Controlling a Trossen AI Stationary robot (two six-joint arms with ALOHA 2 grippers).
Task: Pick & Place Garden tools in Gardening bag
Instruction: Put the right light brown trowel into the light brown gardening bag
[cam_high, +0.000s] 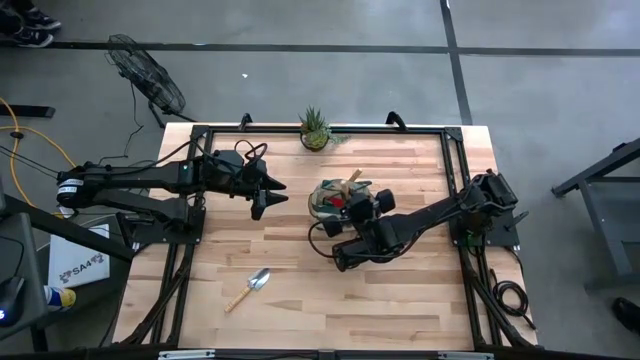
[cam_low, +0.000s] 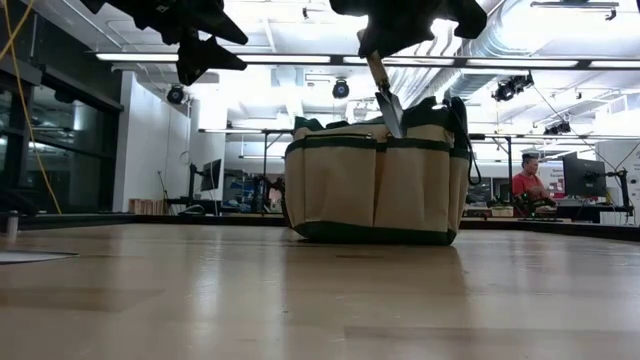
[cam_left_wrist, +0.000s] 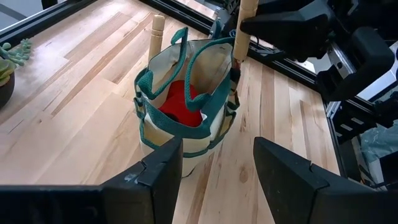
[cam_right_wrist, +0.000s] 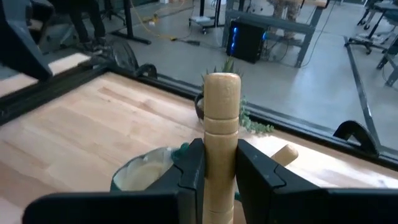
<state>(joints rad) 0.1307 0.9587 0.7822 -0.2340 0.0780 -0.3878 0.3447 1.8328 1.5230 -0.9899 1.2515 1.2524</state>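
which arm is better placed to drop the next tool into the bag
Right: its hand is shut on a wooden-handled trowel directly above the tan green-trimmed fabric bag. The left hand hovers open, empty, beside it.

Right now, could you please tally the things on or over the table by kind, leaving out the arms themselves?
Trowels: 2 (loose trowel; held trowel, in the right end effector)
Gardening bag: 1
Wooden-handled tool standing in it: 1
Red item inside: 1
Potted plant: 1
Total: 6
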